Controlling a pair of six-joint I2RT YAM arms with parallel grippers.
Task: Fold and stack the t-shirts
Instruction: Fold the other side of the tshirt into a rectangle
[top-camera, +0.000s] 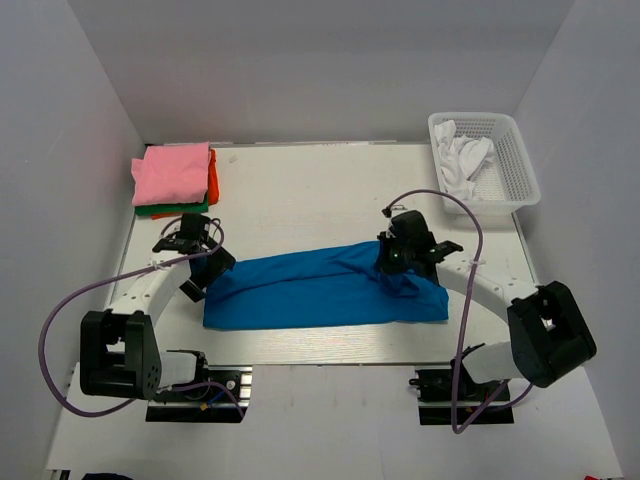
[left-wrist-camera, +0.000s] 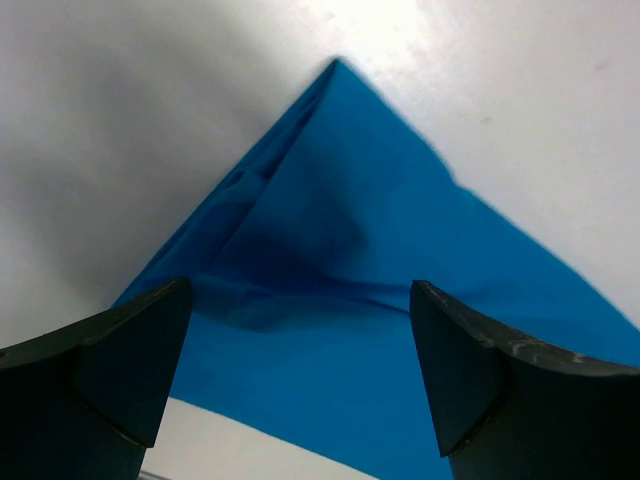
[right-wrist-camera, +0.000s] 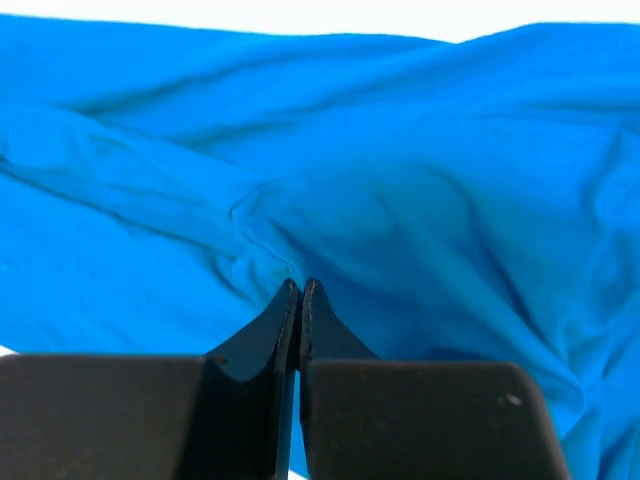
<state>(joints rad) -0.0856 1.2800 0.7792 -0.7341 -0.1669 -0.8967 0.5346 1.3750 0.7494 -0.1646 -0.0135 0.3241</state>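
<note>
One blue t-shirt, three-shirt stack — one basket

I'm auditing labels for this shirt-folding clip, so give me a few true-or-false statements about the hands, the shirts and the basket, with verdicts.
1. The right hand is shut on the blue t-shirt. True.
2. The left hand is clamped on the blue t-shirt. False: its fingers stand open over the shirt's pointed corner.
3. The pink t-shirt lies on top of the orange t-shirt. True.
4. The basket holds nothing. False: white cloth lies crumpled inside it.
</note>
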